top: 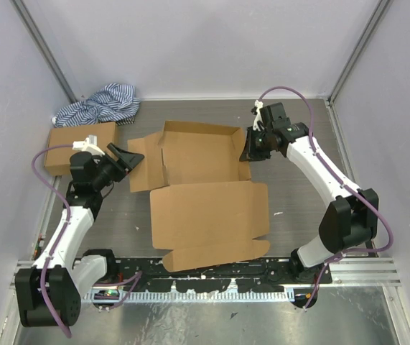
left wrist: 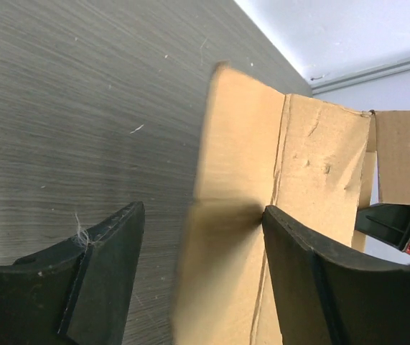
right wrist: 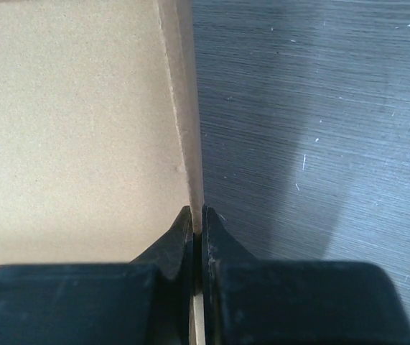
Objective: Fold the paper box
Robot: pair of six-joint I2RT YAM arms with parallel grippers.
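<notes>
The paper box (top: 208,208) lies in the middle of the table as a brown cardboard sheet. Its near panel is flat and its far part has walls partly raised. My left gripper (top: 128,158) is open at the box's left flap (top: 138,167). In the left wrist view the flap's edge (left wrist: 226,215) stands between the two open fingers (left wrist: 111,259), and the right finger touches the cardboard. My right gripper (top: 250,147) is shut on the box's right side wall. In the right wrist view the thin cardboard edge (right wrist: 190,129) is pinched between the fingertips (right wrist: 197,215).
A smaller ready-made brown box (top: 81,146) sits at the left, just behind my left arm. A blue-striped cloth (top: 100,104) lies in the far left corner. White walls enclose the table on three sides. A metal rail (top: 205,277) runs along the near edge.
</notes>
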